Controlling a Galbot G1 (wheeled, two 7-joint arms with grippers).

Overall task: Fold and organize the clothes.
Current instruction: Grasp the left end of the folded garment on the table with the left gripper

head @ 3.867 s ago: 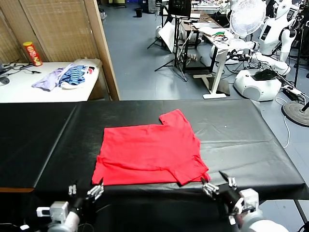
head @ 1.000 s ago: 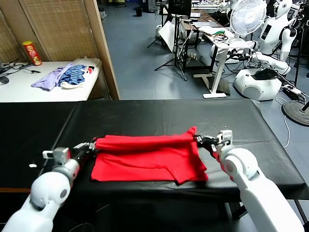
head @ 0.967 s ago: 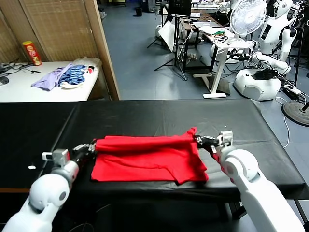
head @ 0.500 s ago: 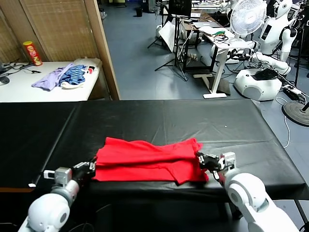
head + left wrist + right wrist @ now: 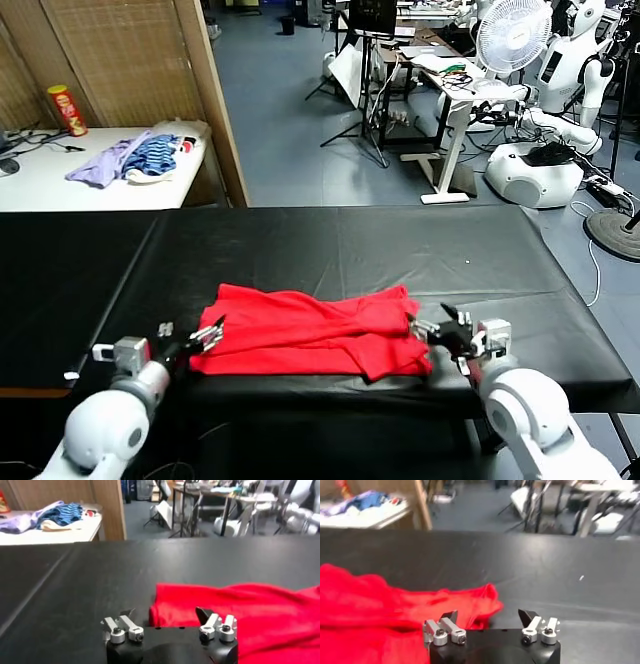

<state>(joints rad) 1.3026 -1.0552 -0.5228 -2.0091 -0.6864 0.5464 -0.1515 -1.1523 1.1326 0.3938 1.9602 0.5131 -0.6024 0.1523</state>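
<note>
The red shirt (image 5: 310, 330) lies folded on the black table (image 5: 480, 260) (nothing grips it). The left gripper (image 5: 190, 338) stands apart at its left edge, the right gripper (image 5: 448, 330) apart at its right edge.

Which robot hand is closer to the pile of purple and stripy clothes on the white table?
Left. The left gripper sits at the red T-shirt's left edge, on the side of the lilac and blue-striped heap. The right gripper is at the shirt's opposite edge, farther away.
</note>
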